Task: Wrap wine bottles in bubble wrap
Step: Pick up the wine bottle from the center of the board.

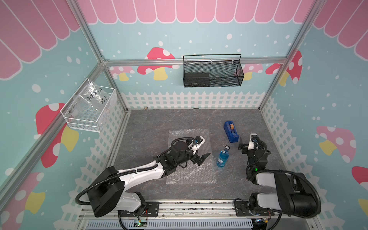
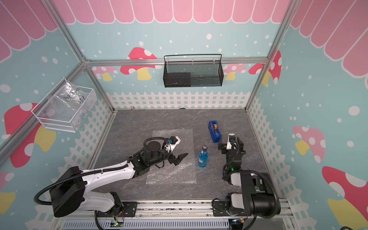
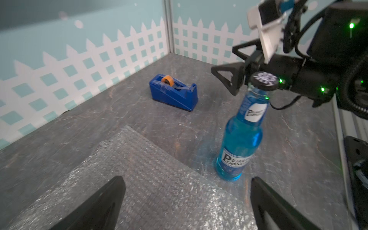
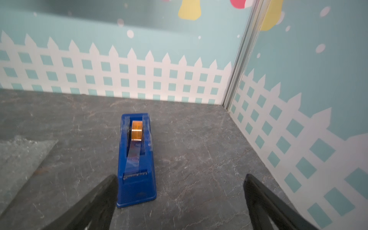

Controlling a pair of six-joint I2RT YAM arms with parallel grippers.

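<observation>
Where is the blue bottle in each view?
Top view: bottle upright beside the bubble wrap's edge.
Top view: bottle, same spot.
Left wrist: bottle upright just past the bubble wrap.
Right wrist: not in it.
Shared landmark: tape dispenser, in all four.

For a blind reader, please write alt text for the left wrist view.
A bottle of blue liquid stands upright on the grey table beside a bubble wrap sheet. A blue tape dispenser sits behind; the open left hand frames the foreground.
</observation>
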